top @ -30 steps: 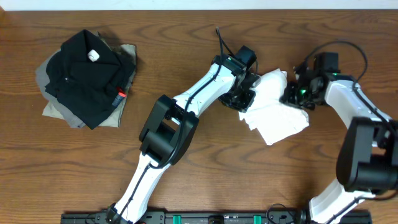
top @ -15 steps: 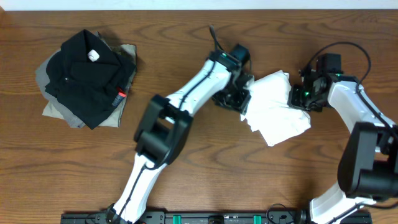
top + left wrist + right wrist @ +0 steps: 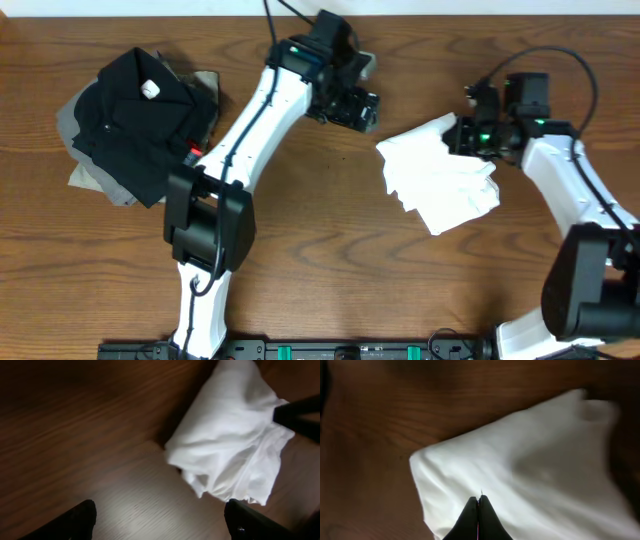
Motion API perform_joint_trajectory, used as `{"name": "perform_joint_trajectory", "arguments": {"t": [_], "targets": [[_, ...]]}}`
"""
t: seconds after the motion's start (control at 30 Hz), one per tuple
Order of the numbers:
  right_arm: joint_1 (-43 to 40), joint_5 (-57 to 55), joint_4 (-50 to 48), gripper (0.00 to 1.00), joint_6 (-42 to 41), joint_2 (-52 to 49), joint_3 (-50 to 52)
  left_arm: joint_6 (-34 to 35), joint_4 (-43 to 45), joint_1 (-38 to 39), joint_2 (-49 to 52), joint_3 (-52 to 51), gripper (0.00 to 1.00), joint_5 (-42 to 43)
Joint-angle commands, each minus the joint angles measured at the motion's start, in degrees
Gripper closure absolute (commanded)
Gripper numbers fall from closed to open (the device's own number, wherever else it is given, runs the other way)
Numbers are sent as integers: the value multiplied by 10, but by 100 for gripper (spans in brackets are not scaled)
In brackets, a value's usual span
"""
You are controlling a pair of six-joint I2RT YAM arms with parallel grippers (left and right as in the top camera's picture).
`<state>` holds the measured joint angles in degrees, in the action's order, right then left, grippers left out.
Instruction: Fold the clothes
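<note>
Now the white T-shirt [image 3: 440,180] lies bundled right of centre on the surface [image 3: 320,250]. The left fingers [image 3: 362,108] have released it and sit upper centre, wide open and empty. The right fingers [image 3: 479,510], shut, hover above its upper-right edge. This fold seems finished.

You see the white T-shirt [image 3: 440,180] folded into a small, uneven bundle on the right half of the wooden table [image 3: 330,260]. It lies flat and a little askew. Its layered edges are loose and wrinkled at the left side. Only plain white cloth faces up.
</note>
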<state>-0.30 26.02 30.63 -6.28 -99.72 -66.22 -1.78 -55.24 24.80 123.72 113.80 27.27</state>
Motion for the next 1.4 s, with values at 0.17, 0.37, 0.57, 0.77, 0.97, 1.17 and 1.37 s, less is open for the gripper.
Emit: {"name": "perform_joint_trajectory", "arguments": {"t": [0.17, 0.37, 0.57, 0.77, 0.97, 1.17, 1.37], "targets": [[36, -172, 115, 98, -92, -93, 1, -10, -37, -21, 6, 0, 17, 4], [33, -310, 59, 98, -24, -91, -1, -10, -23, -21, 6, 0, 16, 4], [73, -255, -20, 99, 130, -91, -1, -10, -19, -21, 6, 0, 16, 4], [172, -262, 21, 99, 261, -92, -1, -10, -24, -21, 6, 0, 17, 3], [219, -301, 39, 99, 244, -87, -1, -10, -26, -24, 6, 0, 16, 3], [166, -162, 32, 99, 209, -39, -1, -10, -35, -32, 6, 0, 16, 1], [56, -2, 28, 79, 191, 27, -1, -10, -45, -27, 6, 0, 15, 2]]}}
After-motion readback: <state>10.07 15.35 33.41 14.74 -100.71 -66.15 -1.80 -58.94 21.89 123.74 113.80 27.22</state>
